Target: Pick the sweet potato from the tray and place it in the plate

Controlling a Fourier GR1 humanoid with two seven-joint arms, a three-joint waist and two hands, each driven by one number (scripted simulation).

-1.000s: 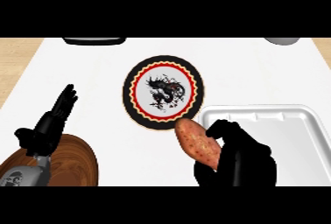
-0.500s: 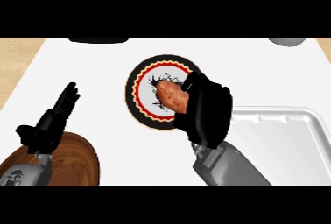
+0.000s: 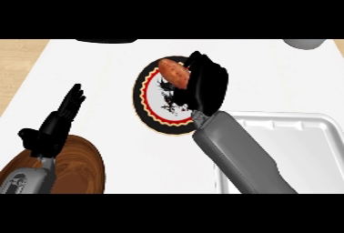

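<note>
Since 0.5 s ago the right hand (image 3: 207, 86) has carried the sweet potato (image 3: 174, 73) further up the view, from over the plate's middle to over its far rim; left arm looks unchanged.

L to R: a brown wooden board (image 3: 77, 166) sits at the lower left edge w/ the left forearm over it. Left hand (image 3: 55, 125) rests above it, fingers straight & relaxed, holding nothing, well apart from the plate. Next is the plate (image 3: 151, 107), black w/ a red-and-cream rim & a dark motif, on the white tabletop (image 3: 101, 68). Right hand is over the plate's upper right part, fingers curled round the sweet potato, which sticks out up-left from the fingers above the far rim. Can't tell if it touches the plate yet. White tray (image 3: 295, 132) lies at the lower right, partly hidden by the right forearm; no potato in the visible part.

Progress, as I judge it: pick is done, transfer done. Left to do: lower, prob. bring it back toward plate centre, let go & withdraw.
</note>
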